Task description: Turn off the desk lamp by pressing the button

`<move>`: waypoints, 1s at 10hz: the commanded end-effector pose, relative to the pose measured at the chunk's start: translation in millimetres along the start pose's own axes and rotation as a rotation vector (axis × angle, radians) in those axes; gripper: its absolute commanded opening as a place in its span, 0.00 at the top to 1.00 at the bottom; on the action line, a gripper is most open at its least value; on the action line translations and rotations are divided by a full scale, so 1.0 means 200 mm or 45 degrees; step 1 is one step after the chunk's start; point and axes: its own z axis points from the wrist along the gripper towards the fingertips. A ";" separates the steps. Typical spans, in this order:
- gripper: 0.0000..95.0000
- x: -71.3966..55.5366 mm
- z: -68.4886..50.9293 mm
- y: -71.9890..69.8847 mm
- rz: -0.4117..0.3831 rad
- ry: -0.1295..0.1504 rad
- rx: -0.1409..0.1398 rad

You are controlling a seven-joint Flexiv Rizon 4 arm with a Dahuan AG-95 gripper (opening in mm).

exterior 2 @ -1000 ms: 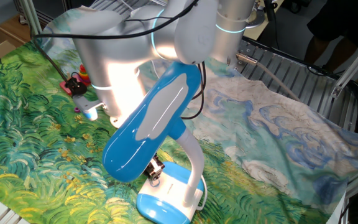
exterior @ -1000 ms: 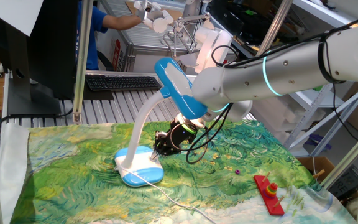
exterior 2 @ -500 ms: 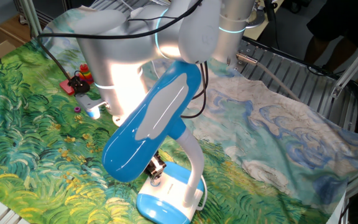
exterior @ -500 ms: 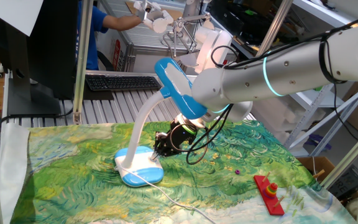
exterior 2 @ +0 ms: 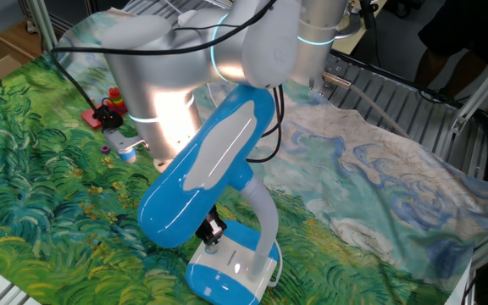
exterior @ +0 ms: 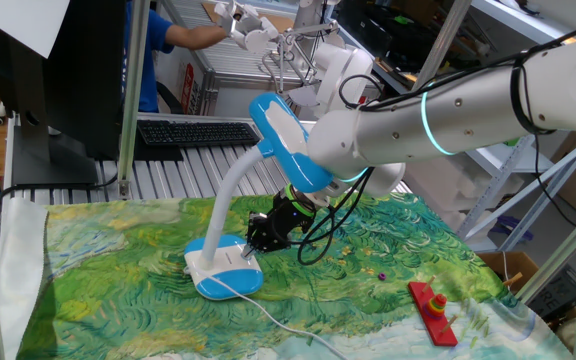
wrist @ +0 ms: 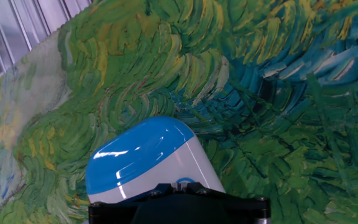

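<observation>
As we compare with a moment ago: the bright glow on the arm (exterior 2: 155,110) has dimmed, so we judge the light is off or going off.
Gripper (exterior: 260,232): tip down on the desk lamp (exterior 2: 227,269) base.
Button: hidden under the tip.
Jaws: closed.

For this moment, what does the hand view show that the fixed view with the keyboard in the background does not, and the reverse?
Only the hand view shows the light-blue and white plastic desk lamp's base close up, filling the bottom of the frame above a dark part of the hand. Only the fixed view shows the lamp's curved white gooseneck, oblong blue head, the silver arm, the gripper at the base, and a red toy. Both show the green painted cloth.
</observation>
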 end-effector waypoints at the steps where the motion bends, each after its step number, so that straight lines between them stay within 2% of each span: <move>1: 1.00 -0.01 0.02 0.00 0.001 -0.003 0.001; 5: 1.00 0.02 0.07 -0.02 0.005 -0.022 -0.002; 10: 1.00 0.01 0.09 -0.03 0.001 -0.031 -0.001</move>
